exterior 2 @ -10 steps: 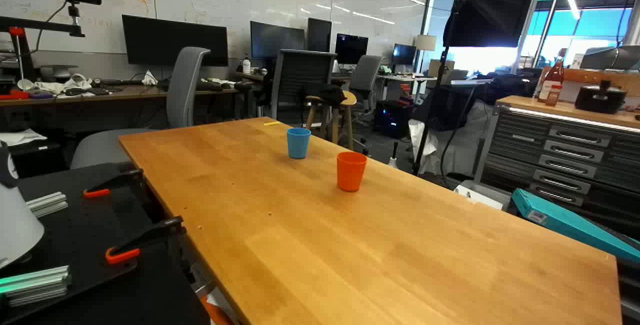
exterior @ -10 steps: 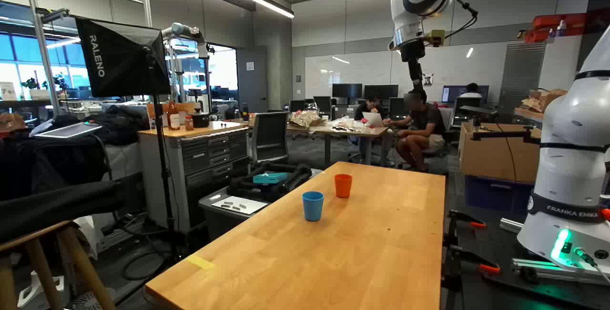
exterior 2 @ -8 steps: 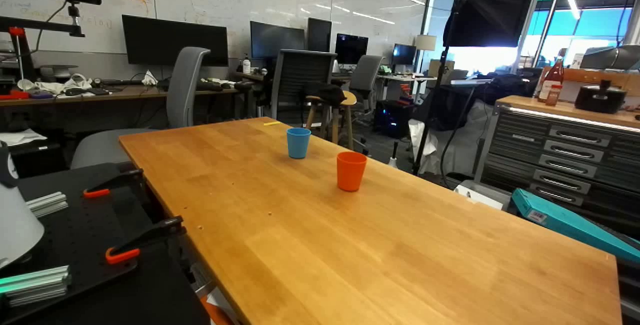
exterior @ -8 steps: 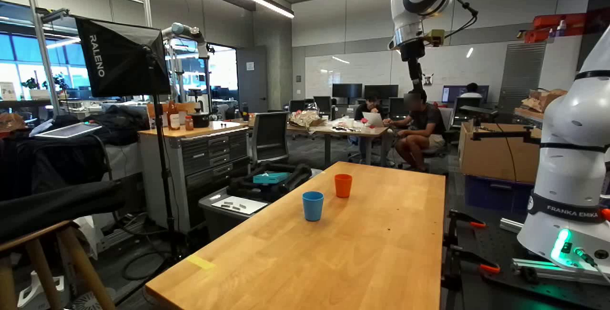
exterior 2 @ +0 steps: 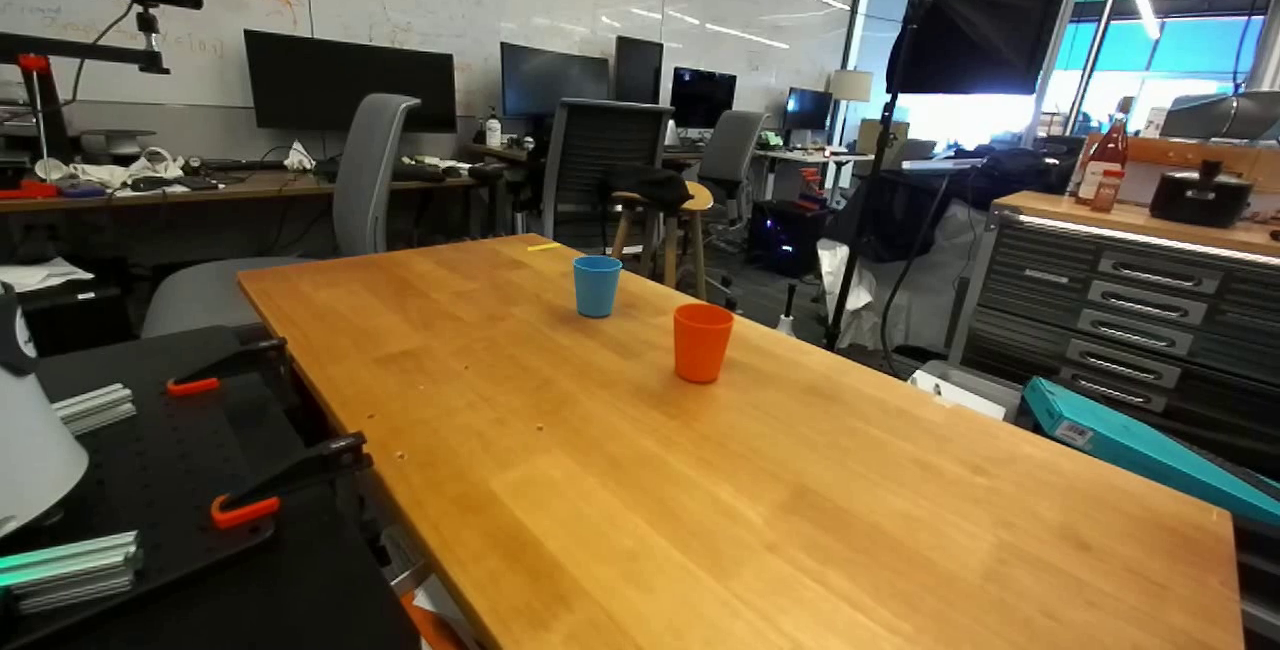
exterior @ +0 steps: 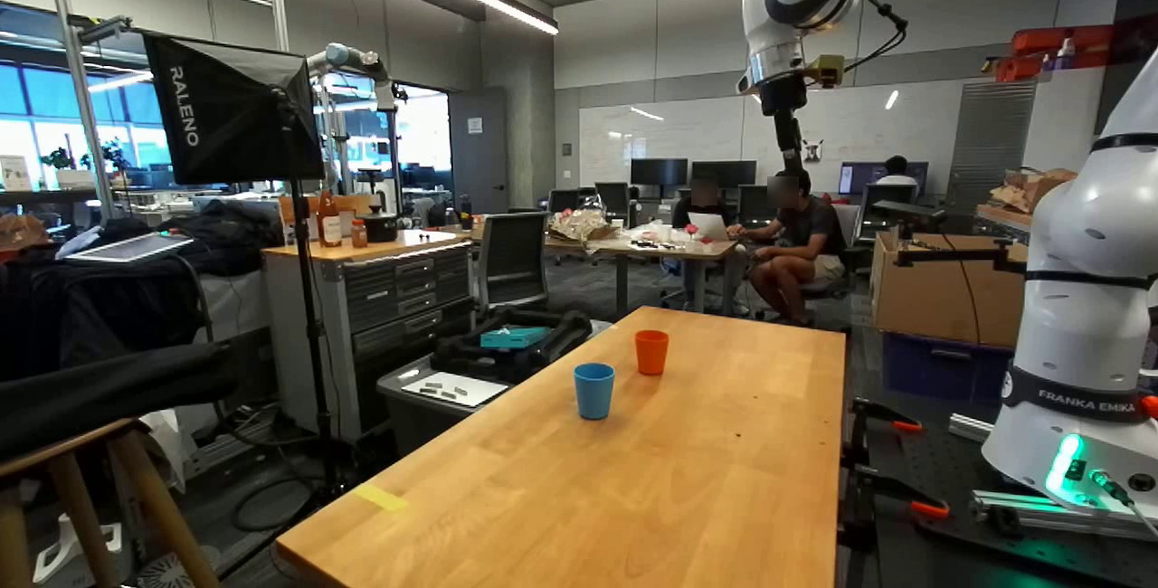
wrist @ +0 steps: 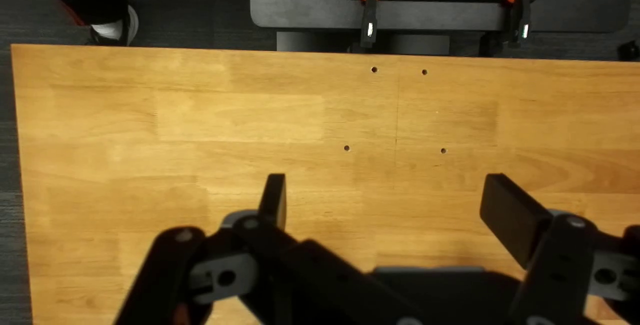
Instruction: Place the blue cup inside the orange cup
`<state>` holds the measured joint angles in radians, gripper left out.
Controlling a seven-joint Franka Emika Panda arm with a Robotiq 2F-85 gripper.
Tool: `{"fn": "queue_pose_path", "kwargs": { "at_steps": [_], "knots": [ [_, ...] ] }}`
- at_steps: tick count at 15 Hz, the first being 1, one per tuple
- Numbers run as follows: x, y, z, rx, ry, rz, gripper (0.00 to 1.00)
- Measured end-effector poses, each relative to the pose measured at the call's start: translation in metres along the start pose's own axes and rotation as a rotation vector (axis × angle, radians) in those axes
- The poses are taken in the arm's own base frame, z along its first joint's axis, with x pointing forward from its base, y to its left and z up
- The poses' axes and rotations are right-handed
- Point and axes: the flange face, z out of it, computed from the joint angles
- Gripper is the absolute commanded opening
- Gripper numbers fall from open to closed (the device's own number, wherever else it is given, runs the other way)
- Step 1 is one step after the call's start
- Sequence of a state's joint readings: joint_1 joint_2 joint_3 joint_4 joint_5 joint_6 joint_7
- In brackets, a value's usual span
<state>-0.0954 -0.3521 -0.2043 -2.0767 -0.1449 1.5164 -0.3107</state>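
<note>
The blue cup (exterior: 593, 392) stands upright on the wooden table; it also shows in an exterior view (exterior 2: 597, 287). The orange cup (exterior: 651, 353) stands upright a short way from it, the two apart; it also shows in an exterior view (exterior 2: 703, 343). Both look slightly tapered with open tops. My gripper (exterior: 790, 152) hangs high above the table, well away from both cups. In the wrist view my gripper (wrist: 386, 200) is open, its fingers wide apart with only bare tabletop between them. Both cups are out of the wrist view.
The wooden table (exterior: 706, 479) has a yellow tape strip (exterior: 382, 497) near one end. Black clamps with orange tips (exterior 2: 245, 510) line the robot-side edge. A grey bin (exterior: 398, 389) and a softbox light (exterior: 235, 113) stand beyond the opposite edge. People sit in the background.
</note>
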Motion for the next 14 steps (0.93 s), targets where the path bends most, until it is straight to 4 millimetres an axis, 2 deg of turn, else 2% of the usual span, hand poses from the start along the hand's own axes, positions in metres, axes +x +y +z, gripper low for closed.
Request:
{"fn": "queue_pose_path", "kwargs": {
  "at_steps": [11,14],
  "knots": [
    [0.0001,-0.0001,0.0006,0.000,-0.001,0.000,1.00],
    [0.0074,-0.0004,0.0099,-0.008,0.021,-0.005,1.00]
  ]
}}
